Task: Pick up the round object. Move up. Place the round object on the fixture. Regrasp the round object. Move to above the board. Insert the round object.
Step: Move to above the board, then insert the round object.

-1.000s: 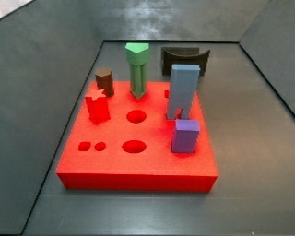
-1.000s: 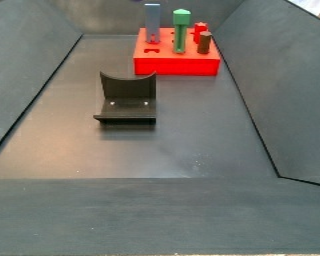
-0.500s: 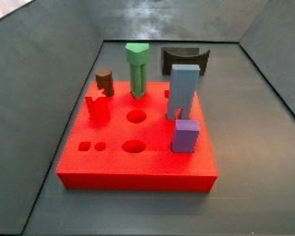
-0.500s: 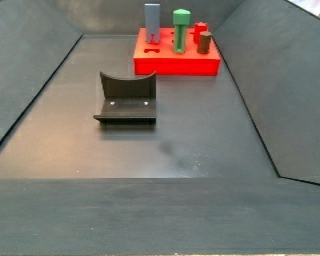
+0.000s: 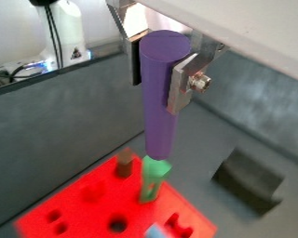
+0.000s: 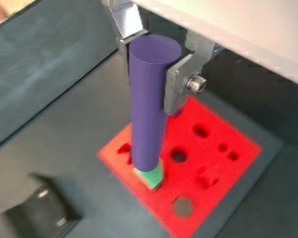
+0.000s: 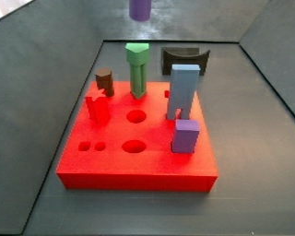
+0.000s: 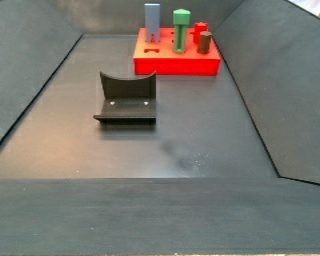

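Note:
My gripper (image 5: 162, 82) is shut on the round object, a long purple cylinder (image 5: 158, 112), and holds it upright high above the red board (image 5: 83, 200). Both wrist views show it between the silver fingers (image 6: 179, 82), with the cylinder (image 6: 148, 112) hanging over the green peg (image 6: 151, 176). In a side view only the cylinder's lower end (image 7: 139, 8) shows at the upper edge, above the board's far end (image 7: 137, 166). Two round holes (image 7: 135, 116) lie open in the board. The gripper does not show in the side view with the fixture in front.
On the board stand a green peg (image 7: 136, 69), a tall grey-blue block (image 7: 183, 88), a purple block (image 7: 186, 135), a red piece (image 7: 97, 109) and a brown piece (image 7: 104, 83). The dark fixture (image 8: 127, 97) stands on the floor apart from the board (image 8: 176, 65). Grey walls enclose the floor.
The purple cylinder's lower end has come into a side view at the upper edge, above the board's far end. The board's pieces and the fixture have not moved.

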